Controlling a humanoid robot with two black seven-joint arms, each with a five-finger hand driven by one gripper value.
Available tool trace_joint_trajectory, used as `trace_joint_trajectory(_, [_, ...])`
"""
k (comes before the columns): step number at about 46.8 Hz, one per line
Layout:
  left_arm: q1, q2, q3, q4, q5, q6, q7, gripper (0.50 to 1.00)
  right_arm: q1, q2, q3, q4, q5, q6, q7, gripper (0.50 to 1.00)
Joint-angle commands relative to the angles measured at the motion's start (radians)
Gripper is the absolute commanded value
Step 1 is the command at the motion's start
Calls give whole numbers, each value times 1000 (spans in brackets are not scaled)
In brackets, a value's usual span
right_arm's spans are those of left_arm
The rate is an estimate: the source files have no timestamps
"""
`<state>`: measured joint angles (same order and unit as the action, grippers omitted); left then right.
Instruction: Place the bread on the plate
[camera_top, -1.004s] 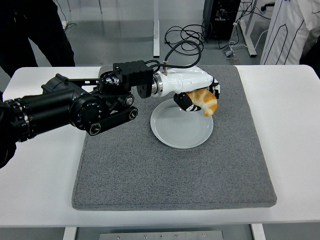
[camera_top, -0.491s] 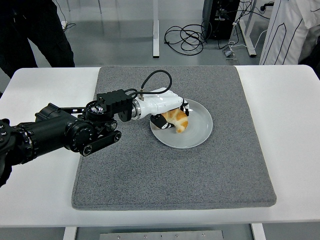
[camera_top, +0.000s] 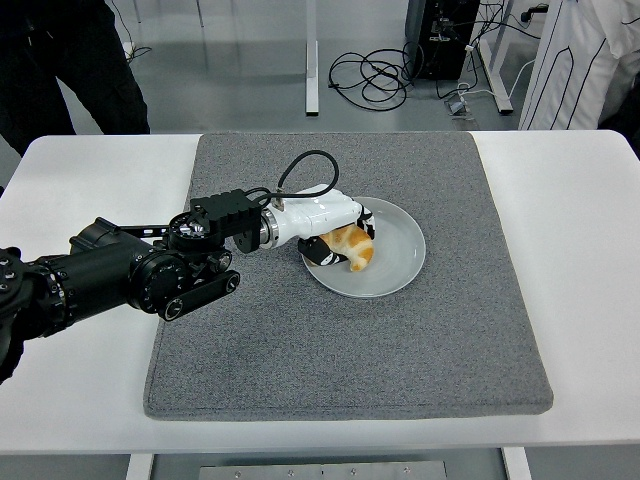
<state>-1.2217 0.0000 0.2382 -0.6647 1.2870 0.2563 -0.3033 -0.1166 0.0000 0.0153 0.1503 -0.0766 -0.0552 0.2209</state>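
A: The left hand has come down lower since a moment ago, so the croissant now sits low on the white plate.

B: Is the hand letting go?

A: Not yet. Its fingers are curled around the croissant.

B: What comes next?

A: Probably the fingers must open, and the hand lifts away slowly.
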Motion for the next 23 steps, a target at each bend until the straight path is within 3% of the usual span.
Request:
trace_joint_trajectory(1, [1,0,0,-1,0,0,3,500,0,0,0,0,0,0,0,1000])
trace_joint_trajectory(6, [-1,0,-2,-1,-2,-3,3,500,0,0,0,0,0,0,0,1000])
trace_joint_trajectory(7, [-2,0,-2,-1,-2,-5,3,592,0,0,0,0,0,0,0,1000])
trace_joint_trajectory(8, [-1,0,-2,-1,-5,-3,3,839,0,0,0,0,0,0,0,1000])
trace_joint_trajectory(9, [-2,0,-2,-7,-11,-9,0,998,0,0,0,0,0,0,0,1000])
trace_joint_trajectory(23, [-12,0,0,-15,-45,-9,0,1000,0,0,0,0,0,0,0,1000])
